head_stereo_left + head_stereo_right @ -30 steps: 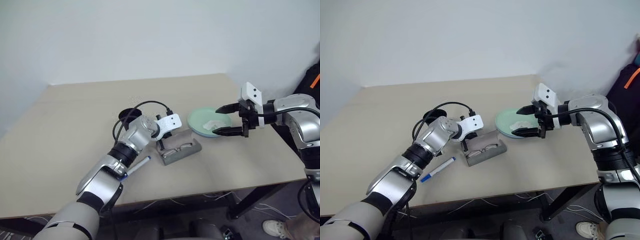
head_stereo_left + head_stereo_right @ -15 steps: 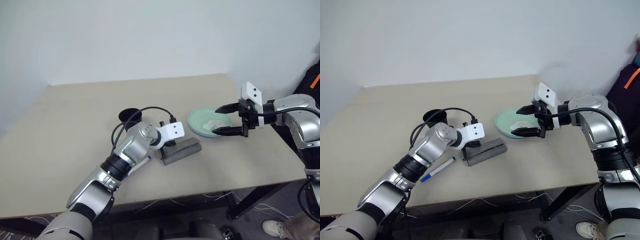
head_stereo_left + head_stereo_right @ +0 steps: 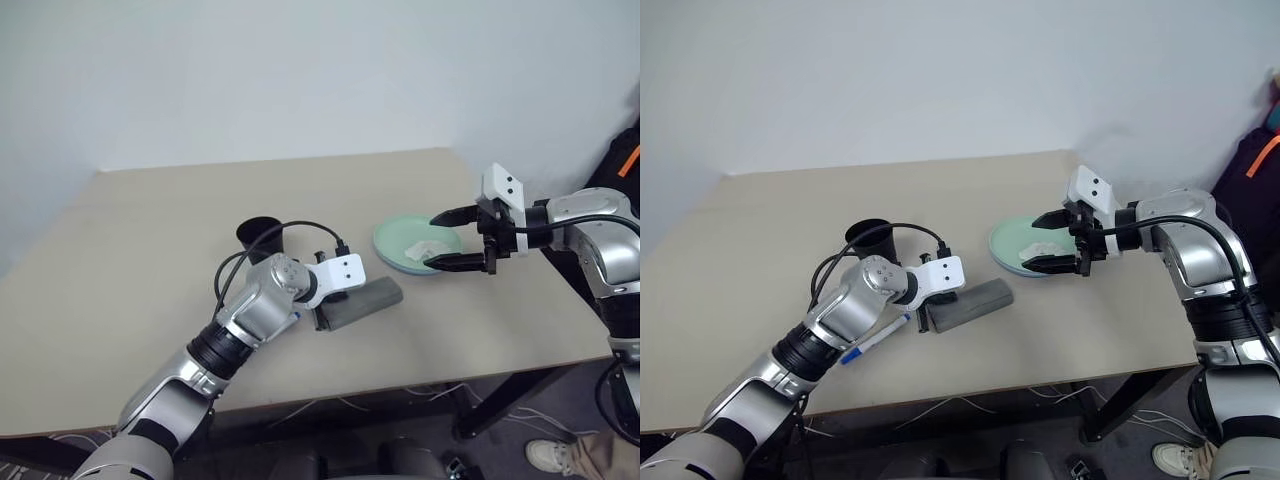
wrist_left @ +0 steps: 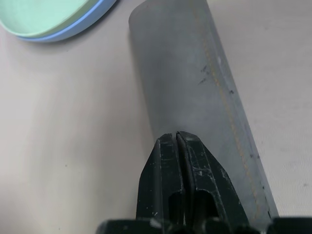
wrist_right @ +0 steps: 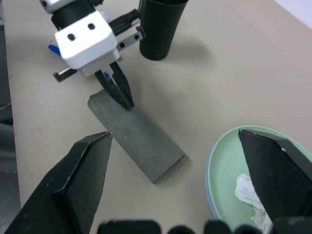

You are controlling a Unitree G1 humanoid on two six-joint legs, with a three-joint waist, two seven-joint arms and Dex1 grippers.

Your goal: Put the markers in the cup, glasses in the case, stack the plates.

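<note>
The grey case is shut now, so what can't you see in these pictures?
- Inside of the case: its closed lid hides it in every view, so the glasses cannot be checked.
- Blue-capped marker: partly covered by the left arm in the right eye view.
- Inside of the cup: too dark to tell what it holds.
- Light blue plate: just a rim under the mint green plate, cut by the picture's edge.

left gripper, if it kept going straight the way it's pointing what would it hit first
Most likely the grey case. The shut left gripper points down at the case's closed lid near one end; whether it already touches is unclear.
</note>
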